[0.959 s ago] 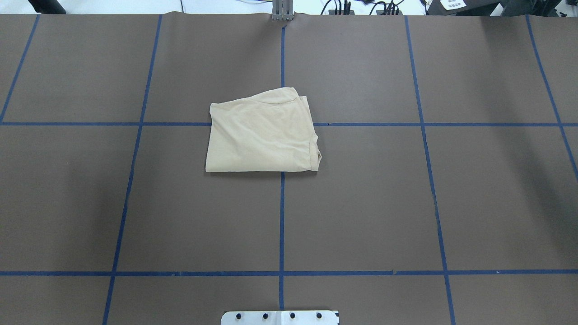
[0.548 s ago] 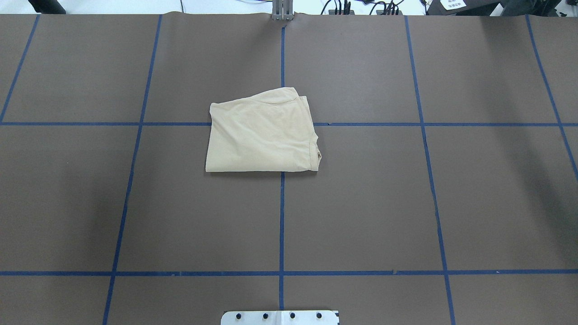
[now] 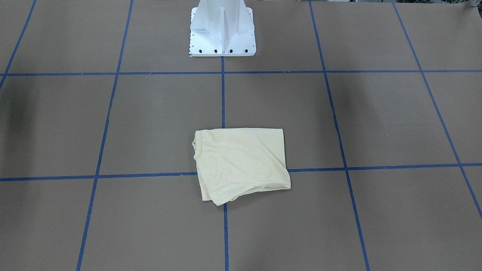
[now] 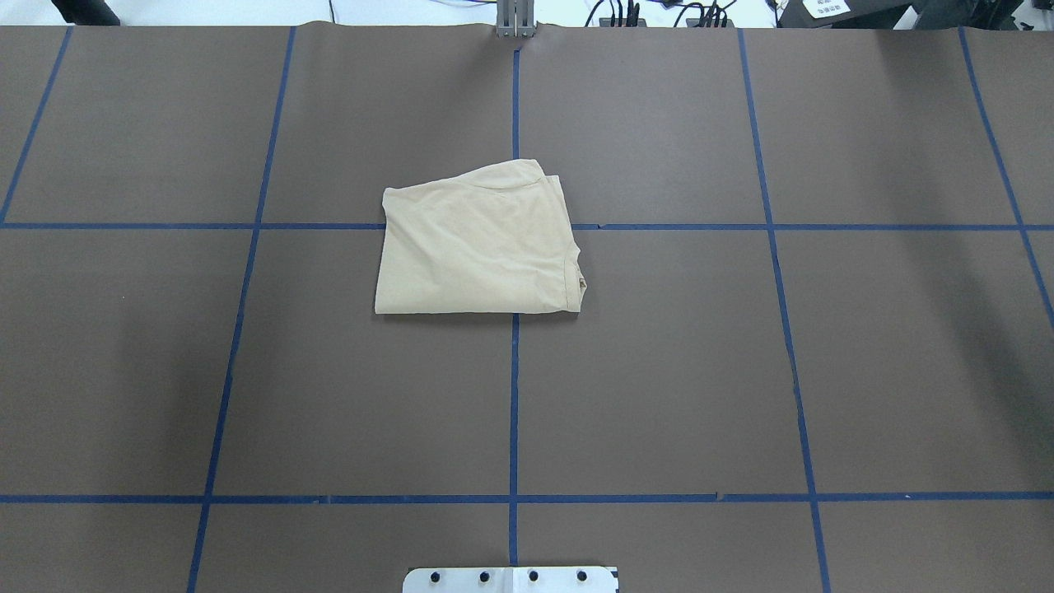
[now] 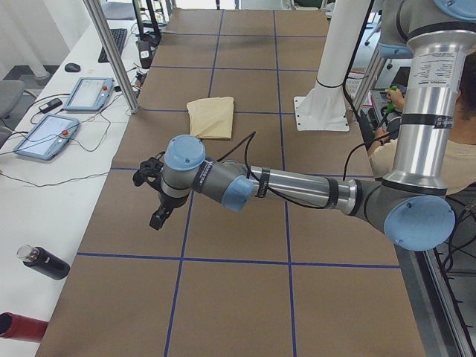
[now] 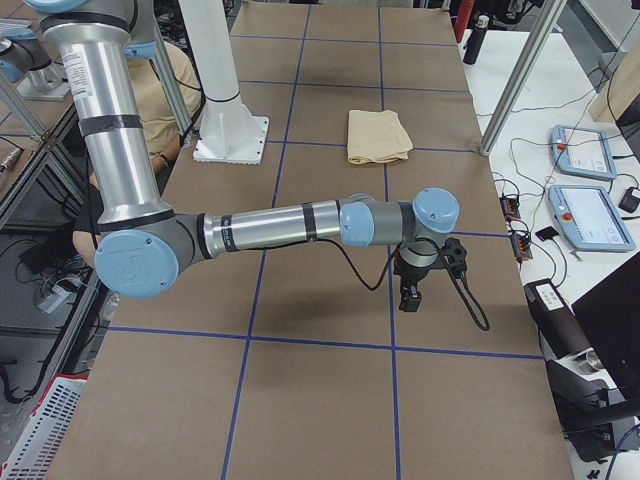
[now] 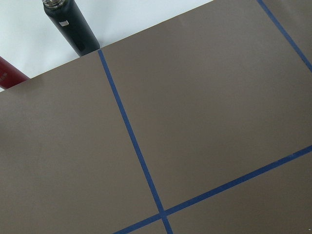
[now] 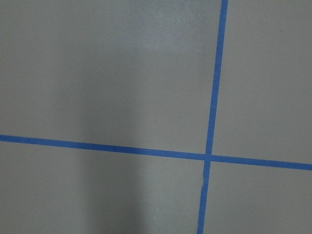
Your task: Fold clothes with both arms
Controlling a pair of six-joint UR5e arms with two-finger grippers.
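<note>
We are judging the folded T-shirt (image 4: pixel 478 243) soft, light, best pinched at its corners, and cannot tell whether left hand (image 5: pixel 158 217) or right hand (image 6: pixel 408 298) is open

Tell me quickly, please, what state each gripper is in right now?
Left gripper: cannot be told; it shows only in a side view, well away from the T-shirt.
Right gripper: cannot be told either; also away from the T-shirt.

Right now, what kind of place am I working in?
Probably a robotics lab: brown table marked with a blue tape grid, teach pendants on the side bench, a folded shirt as workpiece.
</note>
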